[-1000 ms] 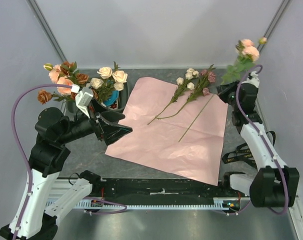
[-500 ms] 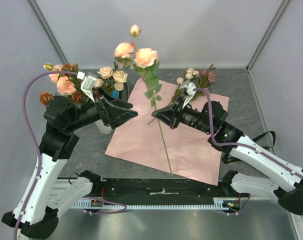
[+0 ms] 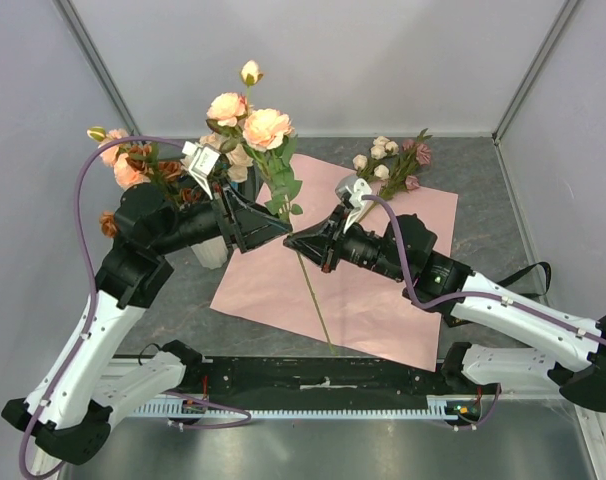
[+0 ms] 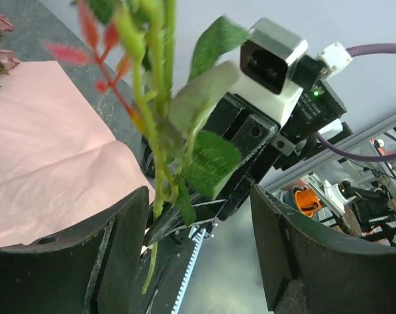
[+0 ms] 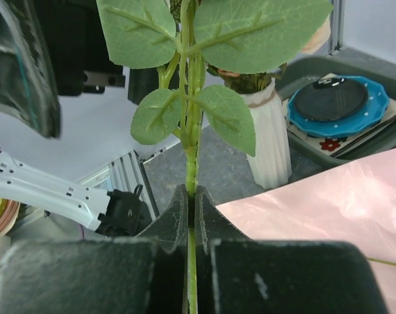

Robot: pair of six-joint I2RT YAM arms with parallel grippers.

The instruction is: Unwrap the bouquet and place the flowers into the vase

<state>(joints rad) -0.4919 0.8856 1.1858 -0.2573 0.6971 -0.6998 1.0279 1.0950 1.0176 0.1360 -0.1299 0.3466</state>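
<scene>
Since half a second ago the right fingers have carried the peach rose spray on its long green stem leftward, and the left fingers have narrowed around it. Nearest lies the flat pink paper sheet on the grey tabletop. Above it the right fingers clench the stem upright, while the left fingers stand apart on either side (not gripping). Beyond, the tall white ribbed vase holds roses. Loose cream and mauve roses lie at the sheet's far edge.
</scene>
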